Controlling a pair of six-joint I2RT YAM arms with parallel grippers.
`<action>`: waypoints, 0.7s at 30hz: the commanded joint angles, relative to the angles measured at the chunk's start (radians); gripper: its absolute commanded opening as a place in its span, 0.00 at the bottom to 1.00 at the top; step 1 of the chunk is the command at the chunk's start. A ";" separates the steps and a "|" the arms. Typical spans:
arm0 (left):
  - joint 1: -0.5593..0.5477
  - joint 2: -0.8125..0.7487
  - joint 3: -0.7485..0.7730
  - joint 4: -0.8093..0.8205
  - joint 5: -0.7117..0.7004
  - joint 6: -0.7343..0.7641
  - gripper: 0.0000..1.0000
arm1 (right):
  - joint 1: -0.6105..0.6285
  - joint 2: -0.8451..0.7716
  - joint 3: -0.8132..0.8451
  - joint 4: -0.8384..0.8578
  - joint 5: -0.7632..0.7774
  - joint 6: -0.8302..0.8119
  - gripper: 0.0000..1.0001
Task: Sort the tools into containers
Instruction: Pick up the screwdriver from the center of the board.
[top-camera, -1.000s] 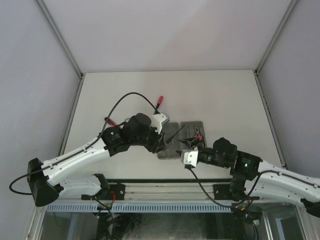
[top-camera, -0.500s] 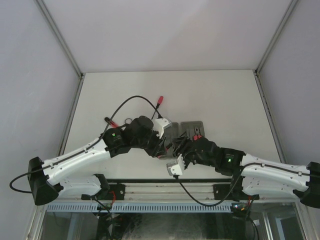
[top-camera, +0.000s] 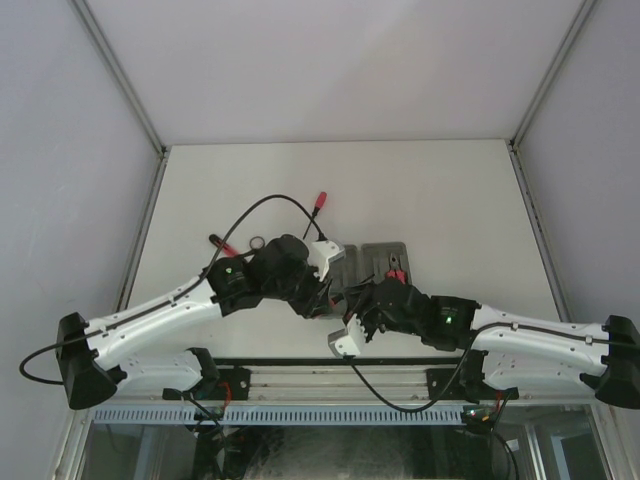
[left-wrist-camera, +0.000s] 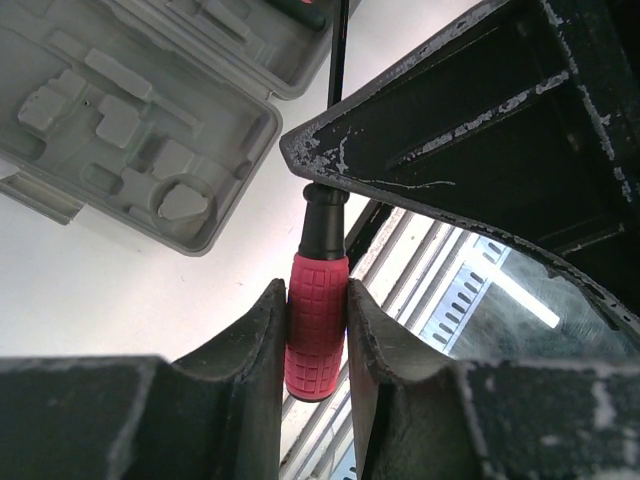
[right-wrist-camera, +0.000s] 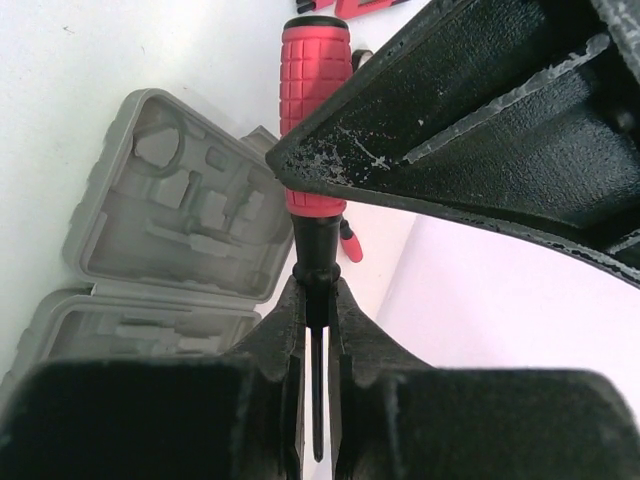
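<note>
right hand (right-wrist-camera: 316, 295) now closed on screwdriver (right-wrist-camera: 316, 100) shaft, left hand (left-wrist-camera: 317, 305) gripping its red handle

Top view, the arms (top-camera: 270, 268) cover the near part of the trays (top-camera: 375, 254), so the screwdriver (left-wrist-camera: 318, 310) is mostly hidden there. Left wrist view crops one of them at 11 o'clock.

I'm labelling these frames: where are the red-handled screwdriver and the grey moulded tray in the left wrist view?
red-handled black-shafted screwdriver (left-wrist-camera: 317, 320): left wrist view, middle of the ribbed red handle.
grey moulded plastic tray (left-wrist-camera: 200, 130): left wrist view, recessed interior near its right corner.
</note>
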 joint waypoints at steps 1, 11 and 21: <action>-0.003 -0.040 -0.014 0.030 -0.010 0.009 0.31 | 0.006 -0.027 0.043 0.028 0.019 0.027 0.00; -0.003 -0.112 -0.031 0.087 -0.043 -0.017 0.65 | -0.004 -0.056 0.043 0.006 0.019 0.073 0.00; -0.003 -0.223 -0.050 0.168 -0.189 -0.106 0.76 | -0.031 -0.131 -0.002 0.077 -0.050 0.368 0.00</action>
